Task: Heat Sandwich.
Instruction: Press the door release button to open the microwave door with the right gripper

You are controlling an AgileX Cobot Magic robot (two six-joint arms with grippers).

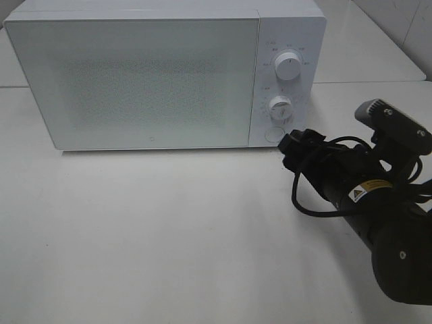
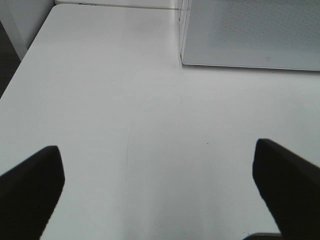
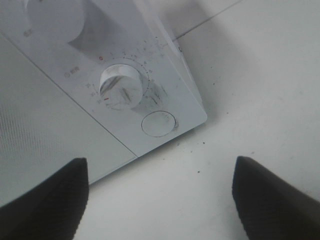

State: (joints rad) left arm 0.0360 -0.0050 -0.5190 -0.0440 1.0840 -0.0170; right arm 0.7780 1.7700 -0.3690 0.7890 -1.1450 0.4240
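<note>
The sandwich is out of view in every frame. A white microwave (image 1: 135, 74) stands at the back of the table with its door shut. Its corner also shows in the left wrist view (image 2: 250, 35) and its control panel in the right wrist view (image 3: 150, 100). My right gripper (image 1: 289, 143) is open and empty, its tip just in front of the round door button (image 1: 273, 134) under the lower knob (image 1: 279, 106). The right wrist view shows that button (image 3: 158, 123) ahead of the open right gripper (image 3: 160, 200). My left gripper (image 2: 160, 192) is open over bare table, left of the microwave.
The white table (image 1: 169, 236) runs in front of the microwave, and its left edge (image 2: 20, 75) shows in the left wrist view. An upper knob (image 1: 289, 66) sits above the lower one. The right arm's black body and cable (image 1: 378, 223) fill the right front corner.
</note>
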